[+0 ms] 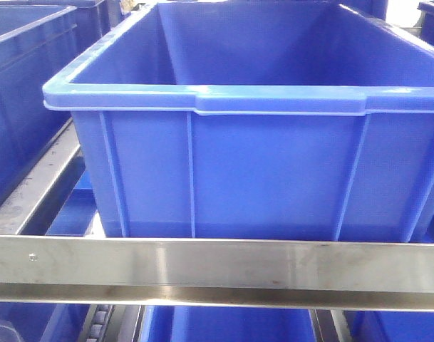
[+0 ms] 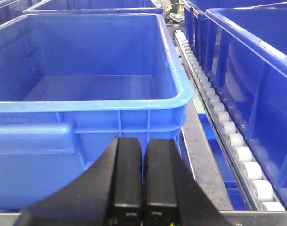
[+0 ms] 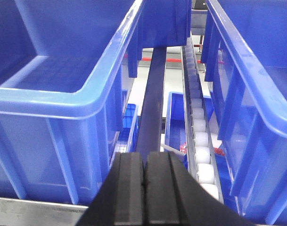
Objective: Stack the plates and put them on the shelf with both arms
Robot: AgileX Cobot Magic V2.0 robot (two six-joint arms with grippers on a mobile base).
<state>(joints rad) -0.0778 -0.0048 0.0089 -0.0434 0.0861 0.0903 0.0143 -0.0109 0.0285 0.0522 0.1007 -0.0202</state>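
Left gripper [image 2: 142, 188]: black jaws pressed together, holding nothing, level before a blue bin [image 2: 86, 99].
Right gripper [image 3: 144, 193]: jaws closed, empty, aimed along a dark rail [image 3: 152, 108] between bins.
Surface: steel shelf bar [image 1: 217, 263]; white roller track [image 2: 218, 117].
Plates: in no view.
Writing: none legible.

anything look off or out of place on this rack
Nothing looks damaged, spilled or askew. The blue crates sit squarely on the metal rack, and the white roller track runs straight. One oddity for the job: no plates appear in any view. Both the left end effector and right end effector are shut, holding nothing.
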